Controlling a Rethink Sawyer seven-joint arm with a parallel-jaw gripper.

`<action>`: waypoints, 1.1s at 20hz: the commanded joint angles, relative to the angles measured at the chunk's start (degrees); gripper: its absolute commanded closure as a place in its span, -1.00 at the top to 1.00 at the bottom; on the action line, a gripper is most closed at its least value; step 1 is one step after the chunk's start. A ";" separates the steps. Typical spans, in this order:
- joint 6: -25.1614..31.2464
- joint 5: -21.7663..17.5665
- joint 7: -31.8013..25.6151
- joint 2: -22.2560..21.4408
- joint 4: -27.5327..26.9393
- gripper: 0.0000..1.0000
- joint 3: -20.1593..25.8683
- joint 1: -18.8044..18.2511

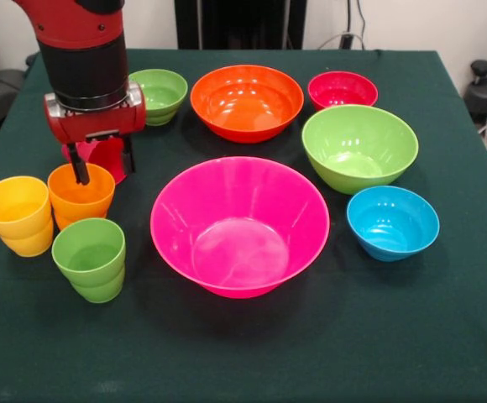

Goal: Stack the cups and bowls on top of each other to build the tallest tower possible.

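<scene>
Standing unstacked across the table (pixel 227 369), cups and bowls wait apart.
Nearest: green cup (pixel 90 258), pink bowl (pixel 239 225); then yellow cup (pixel 17 214), orange cup (pixel 81 195), blue bowl (pixel 393 222); farther back, open gripper (pixel 102 161) straddling red cup (pixel 109 158).

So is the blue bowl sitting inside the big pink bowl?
No, the blue bowl sits by itself on the green tablecloth, beside the big pink bowl, which has nothing in it.

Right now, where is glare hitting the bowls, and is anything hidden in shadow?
Front view: white glare streaks the inside of the orange bowl, large green bowl and pink bowl; soft shadows ring the cups; the red cup sits dim behind the end effector, partly hidden.
</scene>
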 commanded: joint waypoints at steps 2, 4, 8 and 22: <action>-3.18 -5.85 -15.25 5.74 -2.30 1.00 -1.13 1.31; -3.49 -6.48 -14.82 6.99 -3.04 1.00 -1.95 0.93; -4.47 -6.72 -15.45 7.66 -3.31 1.00 -1.91 -0.48; -2.66 -7.60 -18.88 4.39 -4.41 1.00 -0.74 -1.55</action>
